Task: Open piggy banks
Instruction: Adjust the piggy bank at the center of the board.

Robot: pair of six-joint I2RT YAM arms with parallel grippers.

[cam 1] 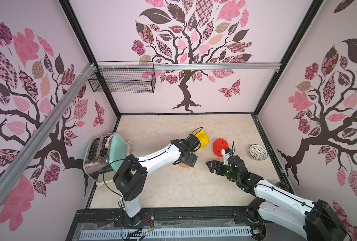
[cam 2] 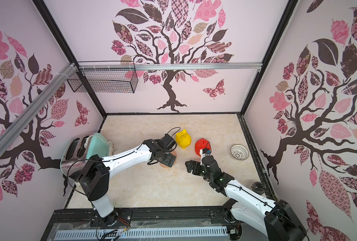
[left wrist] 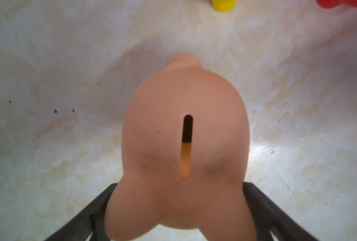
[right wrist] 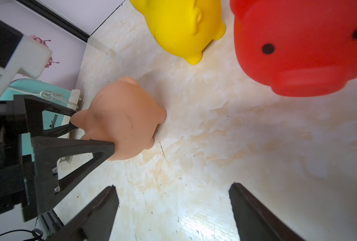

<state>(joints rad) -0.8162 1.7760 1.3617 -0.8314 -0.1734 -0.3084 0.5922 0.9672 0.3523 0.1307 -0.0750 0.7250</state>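
Left wrist view: peach-tan glossy plastic piggy bank point(left wrist: 184, 125) stands central on marbled tabletop point(left wrist: 48, 83), left gripper point(left wrist: 179, 185) astride its flanks (clamping undetermined); right gripper point(right wrist: 172, 186) gapes empty. Judged light, slippery, yielding; hold across flanks.

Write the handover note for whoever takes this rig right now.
Left gripper: straddling the peach piggy bank, fingers against its sides; a firm clamp cannot be confirmed.
Right gripper: open, empty, hovering beside the red piggy bank.
Yellow piggy bank and the red one stand upright beyond the peach one.
Done: nothing visibly opened.
Left: all three banks.
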